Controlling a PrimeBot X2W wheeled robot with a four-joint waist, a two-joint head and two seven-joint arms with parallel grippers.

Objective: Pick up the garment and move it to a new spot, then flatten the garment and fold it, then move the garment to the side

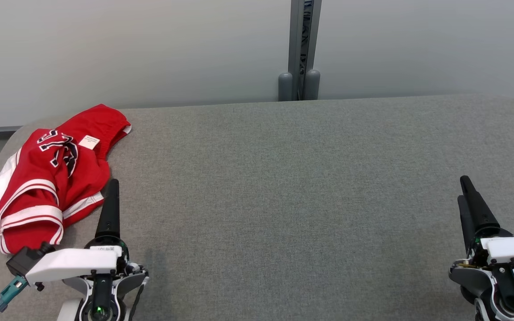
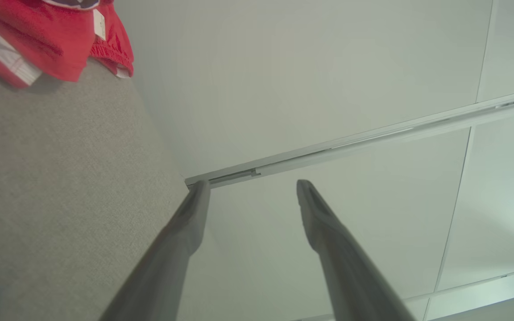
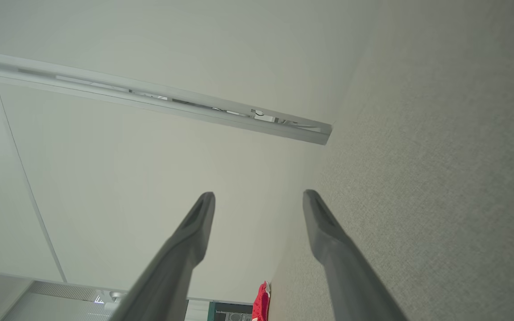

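Note:
The garment (image 1: 47, 178) is a red jersey with white stripes, dark lettering and a white tag, lying crumpled at the far left of the grey table (image 1: 283, 178). Its red hem also shows in the left wrist view, garment (image 2: 56, 40), and as a small red patch in the right wrist view, garment (image 3: 261, 305). My left gripper (image 1: 112, 185) stands just right of the garment, apart from it; the left gripper (image 2: 252, 185) is open and empty. My right gripper (image 1: 464, 187) is at the table's right side; the right gripper (image 3: 259, 196) is open with nothing between its fingers.
A pale wall runs behind the table, with a grey vertical post (image 1: 304, 49) at the back centre. The table's rounded back left corner and left edge lie close to the garment. The wide grey surface stretches between the two grippers.

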